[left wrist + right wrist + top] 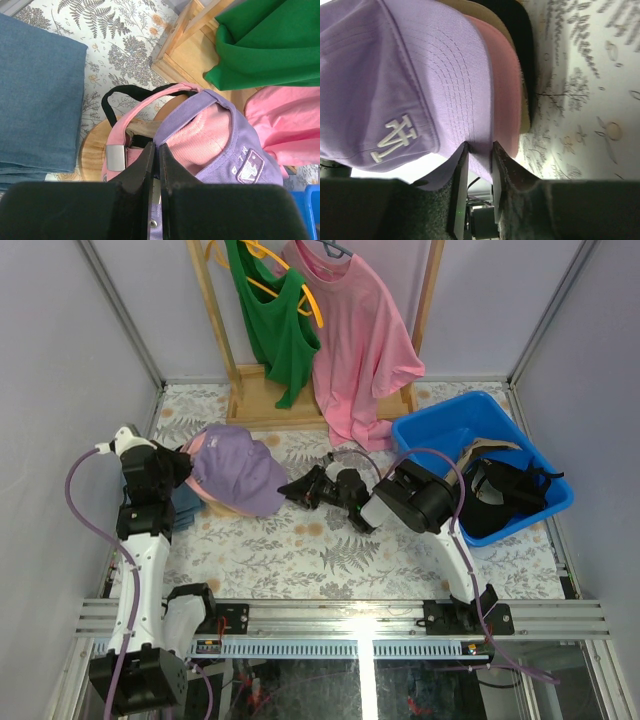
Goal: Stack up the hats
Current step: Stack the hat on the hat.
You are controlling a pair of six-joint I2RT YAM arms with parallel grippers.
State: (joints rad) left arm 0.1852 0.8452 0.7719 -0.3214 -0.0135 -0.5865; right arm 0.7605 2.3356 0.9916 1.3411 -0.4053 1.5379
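The left gripper [155, 150] was seen with its two black fingers pressed together, clamped on the back edge of the lavender cap [235, 135], a strip of lavender fabric running down between them. Under that cap lay a pink cap [197, 142], and beneath it a tan lining and a black strap were visible. The pile was seated on a round wooden stand [92, 155] on the left side of the table. Just left of the stand, folded blue denim [40, 95] was laid.

The right gripper [480, 150] was reached in from the right, its fingers standing narrowly apart with the front edge of the lavender brim between them; whether the brim was squeezed could not be told. Below the lavender brim, the pink brim, a tan brim [485, 10] and a black brim [520, 25] were layered in that order. A leaf-patterned tablecloth [590, 100] was spread underneath.

Well to the right, a blue bin [440, 420] was placed, with dark fabric [505, 495] inside that could not be made out clearly. At the far edge, a green tank top [275, 330] and a pink T-shirt [355, 340] were hung on a wooden rack [260, 405].
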